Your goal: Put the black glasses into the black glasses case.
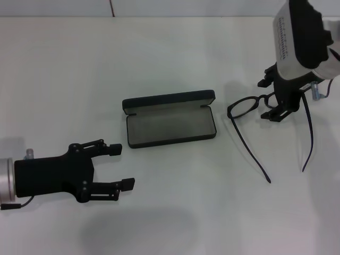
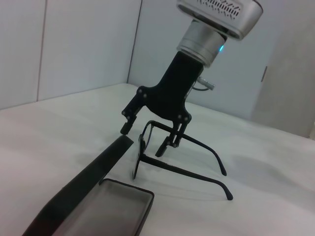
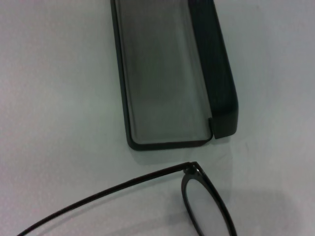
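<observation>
The black glasses case [image 1: 170,126] lies open at the table's middle, grey lining up and lid folded back on its far side; it also shows in the wrist views [image 2: 115,206] [image 3: 162,73]. To its right stand the black glasses [image 1: 244,107] with temples unfolded toward me [image 2: 177,169] [image 3: 197,173]. My right gripper [image 1: 269,100] hangs over their front, open, one finger on each side of the frame [image 2: 144,139]. My left gripper [image 1: 121,167] rests open near the case's front left, holding nothing.
White tabletop [image 1: 175,212] all around. A pale wall [image 2: 88,44] rises behind the table's far edge.
</observation>
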